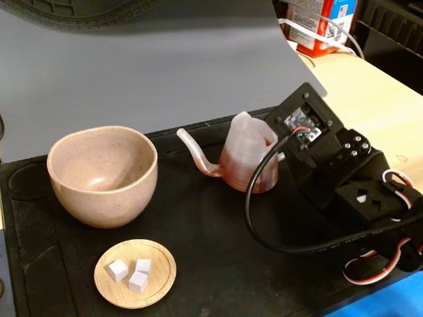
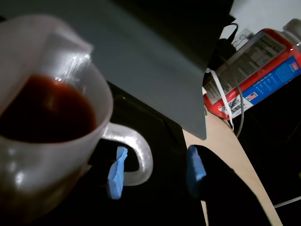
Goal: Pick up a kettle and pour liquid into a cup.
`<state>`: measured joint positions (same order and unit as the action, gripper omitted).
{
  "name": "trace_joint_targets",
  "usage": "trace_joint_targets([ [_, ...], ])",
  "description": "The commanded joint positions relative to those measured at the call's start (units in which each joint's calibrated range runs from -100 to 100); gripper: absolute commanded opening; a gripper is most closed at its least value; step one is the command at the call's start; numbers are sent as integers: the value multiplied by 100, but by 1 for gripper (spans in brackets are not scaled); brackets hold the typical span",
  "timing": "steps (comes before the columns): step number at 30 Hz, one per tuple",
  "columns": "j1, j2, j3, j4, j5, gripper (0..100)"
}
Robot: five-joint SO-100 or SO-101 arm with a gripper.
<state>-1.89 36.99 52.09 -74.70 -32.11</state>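
Observation:
The translucent pinkish kettle [image 1: 248, 162] stands upright on the black mat [image 1: 211, 238], its gooseneck spout pointing left toward the cup [image 1: 102, 175]. The speckled beige-pink cup stands apart to the left, and no liquid shows inside it. In the wrist view the kettle [image 2: 28, 165] fills the left side, with dark red-brown liquid [image 2: 47, 110] inside. My gripper [image 2: 155, 172] is open. One blue pad [image 2: 116, 172] is at the handle loop [image 2: 141, 150]; the other pad [image 2: 195, 169] is outside it, apart. In the fixed view the arm's wrist [image 1: 310, 135] hides the fingers.
A small wooden dish [image 1: 158, 290] with three white cubes lies in front of the cup. A grey board [image 1: 165, 66] stands behind the mat. A red and blue bottle [image 1: 324, 23] stands on the wooden table [image 1: 377, 99] at the back right, also in the wrist view [image 2: 263, 61].

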Motion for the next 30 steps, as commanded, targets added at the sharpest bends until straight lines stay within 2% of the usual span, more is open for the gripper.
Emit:
trace_joint_targets([
  [1,33,-55,-218,-13,7,17],
  [17,155,-38,-336,4,23,17],
  [20,155,-38,-345,-31,23,11],
  [25,155,-38,-345,-13,133,9],
  [27,155,-38,-355,-13,138,0],
  [30,162,-38,-355,-5,112,1],
])
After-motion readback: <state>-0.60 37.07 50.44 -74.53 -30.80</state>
